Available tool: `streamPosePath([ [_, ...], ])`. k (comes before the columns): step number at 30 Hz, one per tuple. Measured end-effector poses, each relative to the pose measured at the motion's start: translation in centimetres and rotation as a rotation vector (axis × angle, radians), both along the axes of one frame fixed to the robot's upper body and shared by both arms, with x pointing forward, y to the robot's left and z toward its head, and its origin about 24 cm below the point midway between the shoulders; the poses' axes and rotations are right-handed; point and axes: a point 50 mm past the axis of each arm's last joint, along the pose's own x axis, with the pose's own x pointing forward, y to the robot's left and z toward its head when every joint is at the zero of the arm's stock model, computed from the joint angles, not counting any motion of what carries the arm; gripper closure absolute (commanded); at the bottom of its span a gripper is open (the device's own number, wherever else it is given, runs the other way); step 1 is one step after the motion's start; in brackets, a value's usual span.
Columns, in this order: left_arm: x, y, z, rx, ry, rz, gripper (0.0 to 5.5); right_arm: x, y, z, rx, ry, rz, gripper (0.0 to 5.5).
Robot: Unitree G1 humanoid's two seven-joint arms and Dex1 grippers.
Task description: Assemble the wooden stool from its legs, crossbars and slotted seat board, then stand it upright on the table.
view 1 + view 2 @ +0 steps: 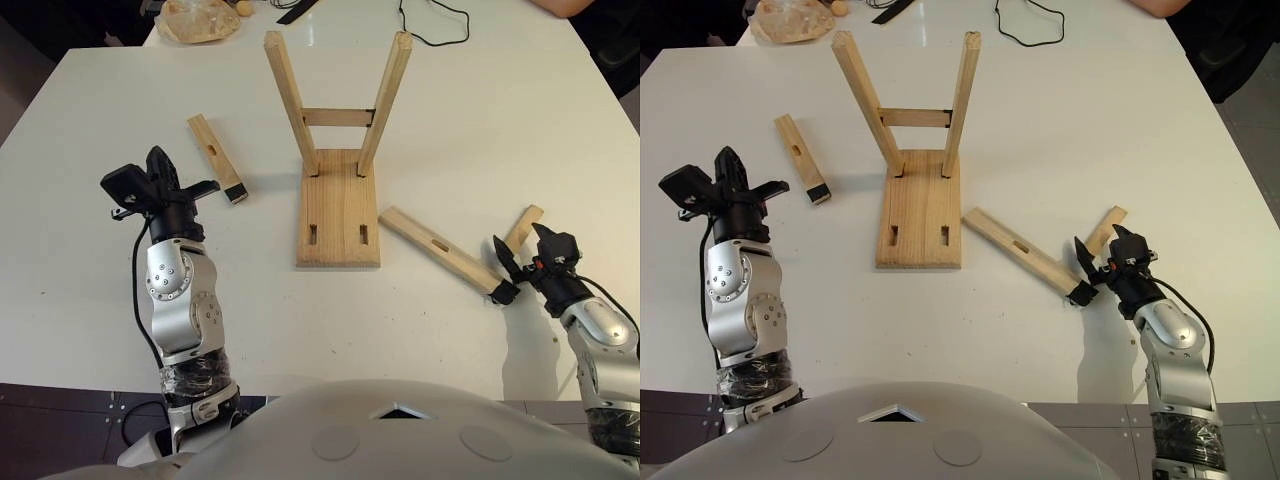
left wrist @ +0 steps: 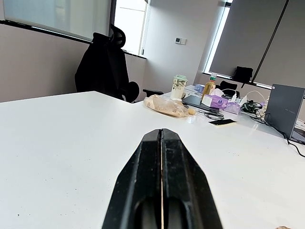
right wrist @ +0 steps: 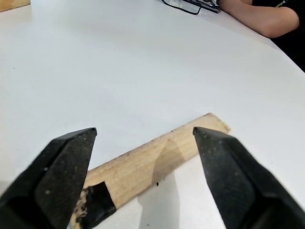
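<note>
My right end effector [image 3: 143, 131] hung wide open over the right part of the bench, well in from its near edge, its two dark fingers [image 3: 66, 162] spread apart and gripping nothing. In the gap ahead of them a short bar [image 3: 157, 160] lay flat on the bench, its nearer end wrapped in black, and I could not tell whether either finger touched it. Just beside that bar, toward the middle of the bench, the right loose leg [image 1: 440, 250] lay slantwise, with its black-tipped end close to my fingers.

My left end effector [image 2: 161, 136] was pressed fully closed, finger [image 2: 143, 191] against finger, with nothing between them. It was raised over the left part of the bench, pointing toward the far edge. The left loose leg [image 1: 215, 152] lay flat near it, further toward the far edge.

The seat board [image 1: 338, 225] lay flat at the middle of the bench. Two fitted legs [image 1: 290, 100] stood in the slots at its far end, joined by a crossbar [image 1: 338, 117]. The two slots [image 1: 313, 233] at its near end were open.

A clear bag [image 1: 200, 20] and a black cable [image 1: 430, 25] sat along the far edge.
</note>
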Motion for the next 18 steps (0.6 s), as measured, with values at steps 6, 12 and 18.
streamPosePath([
  [6, -0.3, -0.2, -0.3, -0.013, -0.001, 0.006, 5.50, 0.4, -3.2, 0.6, 0.041, 0.046, -0.117, 1.76],
  [12, -0.5, -0.2, -0.5, -0.020, 0.003, 0.014, 5.50, 2.4, -2.3, 3.8, 0.083, -0.037, -0.015, 1.76],
  [18, -0.5, -0.1, -0.5, -0.016, 0.004, 0.015, 5.50, 3.7, -1.3, 4.4, 0.217, 0.096, 0.126, 1.76],
])
